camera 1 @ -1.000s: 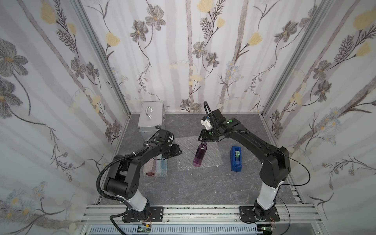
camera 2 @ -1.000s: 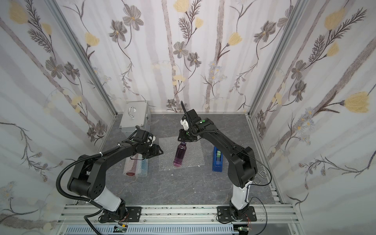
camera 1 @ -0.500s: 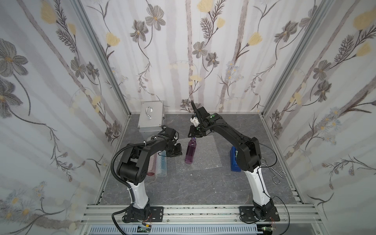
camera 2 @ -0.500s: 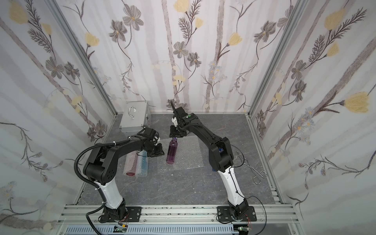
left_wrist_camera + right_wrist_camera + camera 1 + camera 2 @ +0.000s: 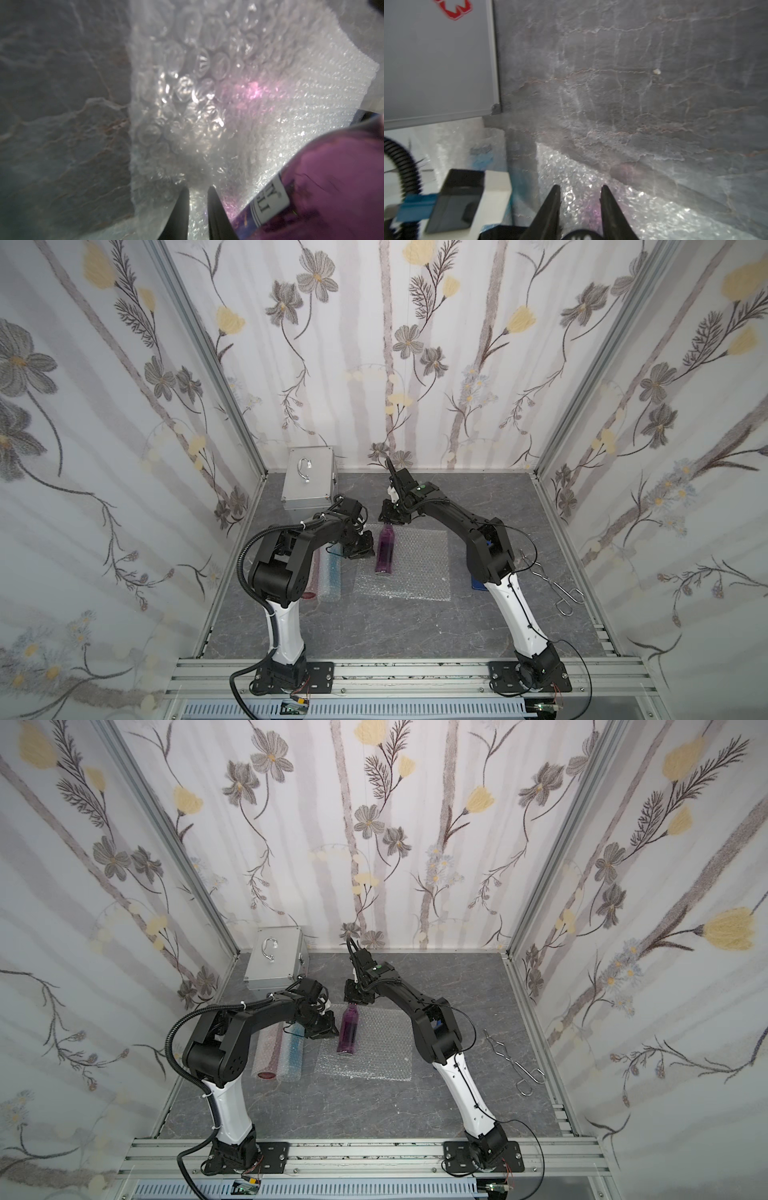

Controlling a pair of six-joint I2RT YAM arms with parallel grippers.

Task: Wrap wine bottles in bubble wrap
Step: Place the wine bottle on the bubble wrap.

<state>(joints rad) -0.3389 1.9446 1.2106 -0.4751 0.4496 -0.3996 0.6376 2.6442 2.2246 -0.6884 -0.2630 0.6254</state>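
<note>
1. The purple bottle (image 5: 385,549) rests on the flat bubble wrap sheet (image 5: 411,572), near the sheet's edge and between the two sets of fingers. Its dark cap end sits in the right gripper (image 5: 388,516) and its body just beside the left gripper (image 5: 361,548). Whether it stands or lies cannot be told.
2. Left wrist view only: the left fingers (image 5: 182,209) are drawn close over the sheet and grip nothing, with wrap seen through the narrow gap between them. The bottle lies close beside one finger and carries a white printed label (image 5: 270,205), which the top views do not resolve. Pink light falls on the wrap beyond the fingertips.
3. Right wrist view only: the right fingers (image 5: 550,207) grip the purple bottle by its cap end; wrap and bare surface show between them. Beyond and to one side of the fingertips is the silver case (image 5: 436,62), which bears a red mark (image 5: 454,8).
4. Top views only: a red bottle (image 5: 266,1052) and a blue bottle (image 5: 293,1048), each rolled in bubble wrap, lie side by side. They are on the far side of the left fingers from the purple bottle. Wire tongs (image 5: 540,574) lie well apart from both sets of fingers. A blue tape dispenser (image 5: 478,585) is mostly hidden behind the right arm.
5. The table (image 5: 374,630) is grey with pale veins. Walls (image 5: 374,364) papered with flowers enclose three sides. A metal rail (image 5: 407,672) at the front carries both arm bases.
</note>
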